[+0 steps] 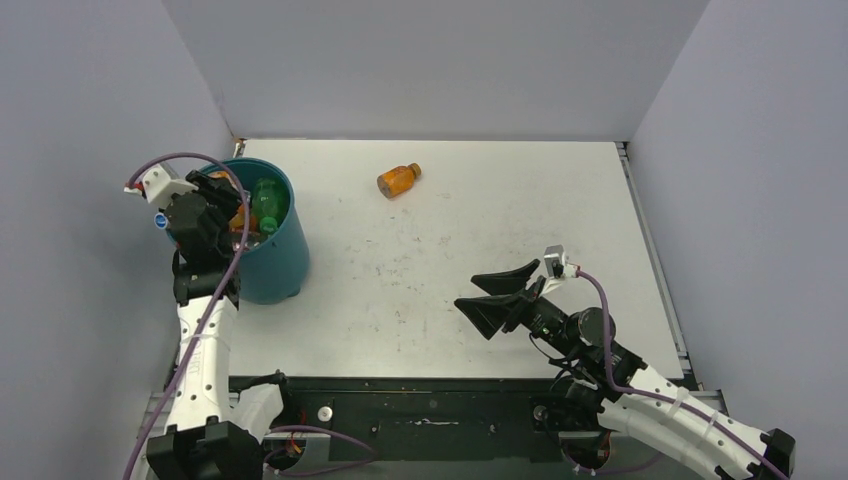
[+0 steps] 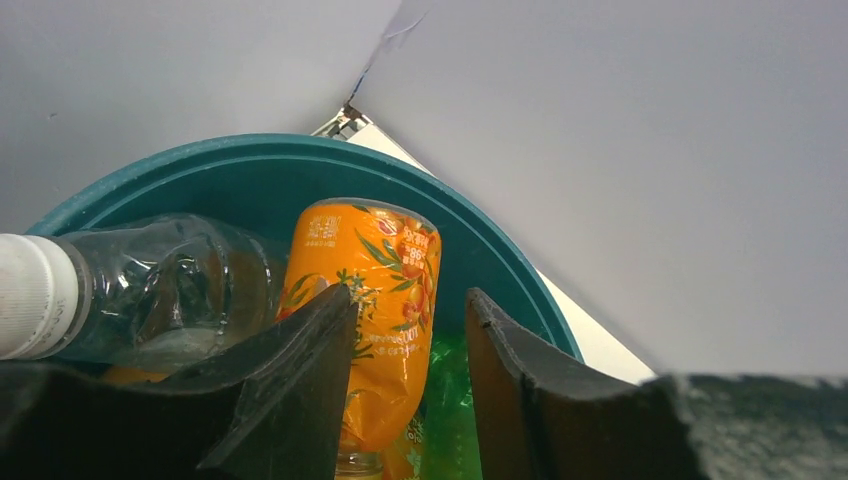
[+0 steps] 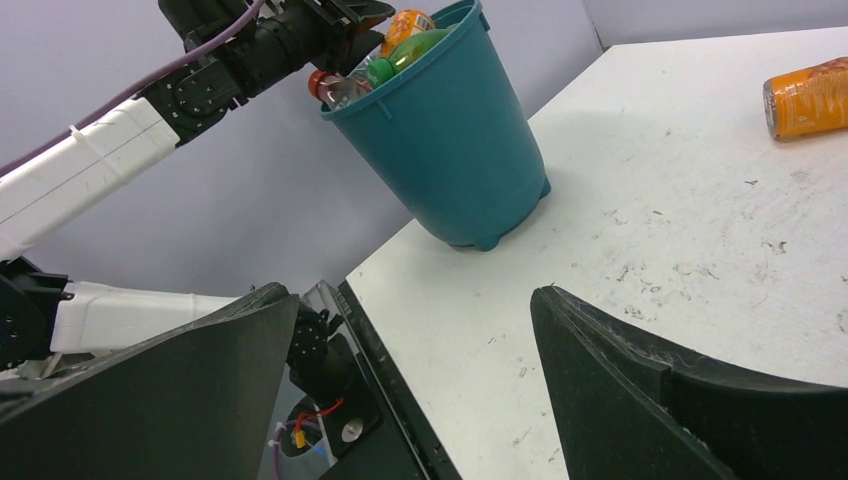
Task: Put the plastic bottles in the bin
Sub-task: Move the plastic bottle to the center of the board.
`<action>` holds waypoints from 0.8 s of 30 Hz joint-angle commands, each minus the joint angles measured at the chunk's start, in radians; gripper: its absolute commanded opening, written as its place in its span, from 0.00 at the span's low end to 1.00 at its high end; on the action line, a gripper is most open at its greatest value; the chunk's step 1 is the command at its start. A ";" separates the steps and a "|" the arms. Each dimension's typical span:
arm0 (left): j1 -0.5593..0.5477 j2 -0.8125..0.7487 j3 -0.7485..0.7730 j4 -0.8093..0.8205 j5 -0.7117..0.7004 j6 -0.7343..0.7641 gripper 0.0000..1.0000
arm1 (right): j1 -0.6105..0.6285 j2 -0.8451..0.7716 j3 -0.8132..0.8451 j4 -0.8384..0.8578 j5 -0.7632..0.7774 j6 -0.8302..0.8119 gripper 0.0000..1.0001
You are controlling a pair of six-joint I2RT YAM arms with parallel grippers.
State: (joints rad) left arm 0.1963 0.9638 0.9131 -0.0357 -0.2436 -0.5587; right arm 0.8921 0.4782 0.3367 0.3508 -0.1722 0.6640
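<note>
The teal bin (image 1: 280, 262) stands at the table's left and holds several plastic bottles. Among them are a green one (image 1: 266, 203), an orange one (image 2: 385, 270) standing cap down, and a clear white-capped one (image 2: 170, 290) lying across. My left gripper (image 2: 410, 292) hovers over the bin's left side. Its jaws stand a little apart and hold nothing; the orange bottle lies beyond them. Another orange bottle (image 1: 398, 180) with a brown cap lies on its side at the table's far middle. My right gripper (image 1: 478, 297) hangs open and empty above the table's near right.
Grey walls close in the table on the left, back and right. The bin (image 3: 460, 150) sits close to the left wall and the table's left edge. A red-capped clear bottle (image 3: 320, 85) pokes over its rim. The black base plate (image 1: 440, 415) runs along the near edge.
</note>
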 commanded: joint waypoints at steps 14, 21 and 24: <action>-0.294 -0.187 0.175 -0.030 0.035 0.055 0.95 | 0.005 0.209 0.134 0.074 0.073 -0.019 0.90; -0.643 -0.185 0.124 -0.102 0.035 0.148 0.96 | -0.002 0.590 0.352 -0.020 0.317 -0.009 0.90; -0.755 -0.150 0.101 -0.184 0.002 0.206 0.96 | -0.035 0.762 0.442 -0.009 0.428 -0.011 0.90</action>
State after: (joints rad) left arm -0.4568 0.7578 1.0481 -0.0975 -0.2100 -0.4507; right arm 0.8902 1.0866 0.6724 0.3393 0.0597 0.6628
